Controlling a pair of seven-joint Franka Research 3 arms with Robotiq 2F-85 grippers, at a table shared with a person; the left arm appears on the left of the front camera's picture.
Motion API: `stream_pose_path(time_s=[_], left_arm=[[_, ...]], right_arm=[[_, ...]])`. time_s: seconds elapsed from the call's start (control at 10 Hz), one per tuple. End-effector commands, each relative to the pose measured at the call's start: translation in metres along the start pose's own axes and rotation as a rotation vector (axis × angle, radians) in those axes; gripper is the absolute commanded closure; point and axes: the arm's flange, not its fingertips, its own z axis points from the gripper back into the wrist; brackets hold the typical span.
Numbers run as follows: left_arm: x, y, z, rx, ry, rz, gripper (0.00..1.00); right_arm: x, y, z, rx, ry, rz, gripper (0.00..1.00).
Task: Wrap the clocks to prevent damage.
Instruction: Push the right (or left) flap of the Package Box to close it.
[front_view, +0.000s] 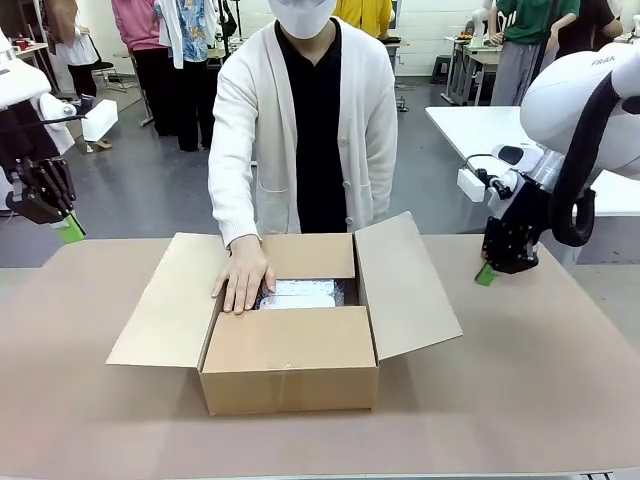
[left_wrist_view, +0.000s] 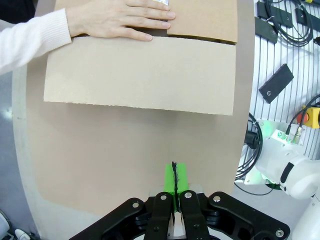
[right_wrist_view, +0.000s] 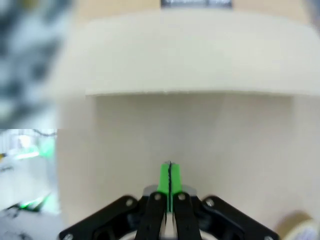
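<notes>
A cardboard box (front_view: 290, 370) stands open in the middle of the brown table (front_view: 540, 400), its side flaps spread outward to left and right. Inside, in the middle, lies a pale, silvery wrapped bundle (front_view: 298, 293), presumably the clocks, though the wrapping hides any face or hands. Its long axis runs side to side across the box, parallel to the far wall. Which way it faces cannot be told.

A person in a cream cardigan stands at the far side. The person's hand (front_view: 243, 275) is laid flat at the box's far left corner, fingers extended and holding nothing, their tips just beside the bundle.

The front view places the left gripper (front_view: 70, 228) off the table's left edge, well apart from the box, and the right gripper (front_view: 486, 274) low over the table, clear of the right flap (front_view: 405, 290).

The wrist cameras add what the front view cannot. From the left wrist, the left gripper (left_wrist_view: 174, 177) has its green pads pressed together with nothing between them, over bare table, looking at the left flap (left_wrist_view: 140, 75) and the person's hand (left_wrist_view: 120, 20) beyond it. The right wrist view is blurred, yet the right gripper (right_wrist_view: 169, 175) likewise shows its pads closed and empty, facing the right flap (right_wrist_view: 190, 55), with a silvery strip of the bundle (right_wrist_view: 196, 3) at the top edge.
</notes>
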Motion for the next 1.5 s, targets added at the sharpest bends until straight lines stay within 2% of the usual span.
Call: stream_pose_path(time_s=[0.0, 0.1, 0.2, 0.4, 0.5, 0.8, 1.1, 1.4], left_arm=[[-0.001, -0.004, -0.001, -0.005, -0.007, -0.005, 1.00], [-0.001, -0.004, -0.001, -0.005, -0.007, -0.005, 1.00], [-0.001, -0.004, -0.001, -0.005, -0.007, -0.005, 1.00], [-0.001, -0.004, -0.001, -0.005, -0.007, -0.005, 1.00], [-0.001, -0.004, -0.001, -0.005, -0.007, -0.005, 1.00], [-0.001, -0.004, -0.001, -0.005, -0.007, -0.005, 1.00], [-0.001, -0.004, -0.001, -0.005, -0.007, -0.005, 1.00], [-0.001, -0.004, -0.001, -0.005, -0.007, -0.005, 1.00]], right_arm=[[-0.021, -0.001, -0.029, 0.019, -0.220, 0.074, 0.99], [-0.026, -0.003, -0.039, 0.005, -0.335, 0.062, 0.99], [-0.031, -0.004, -0.047, 0.011, -0.496, 0.052, 0.99], [-0.044, 0.003, -0.064, -0.006, -0.683, 0.038, 0.99], [-0.048, 0.005, -0.068, -0.029, -0.727, 0.028, 0.99], [-0.056, 0.012, -0.089, 0.002, -0.745, 0.022, 0.99], [-0.027, 0.010, -0.109, 0.070, -0.778, 0.063, 0.99], [-0.002, 0.004, -0.122, 0.083, -0.796, 0.063, 0.99]])
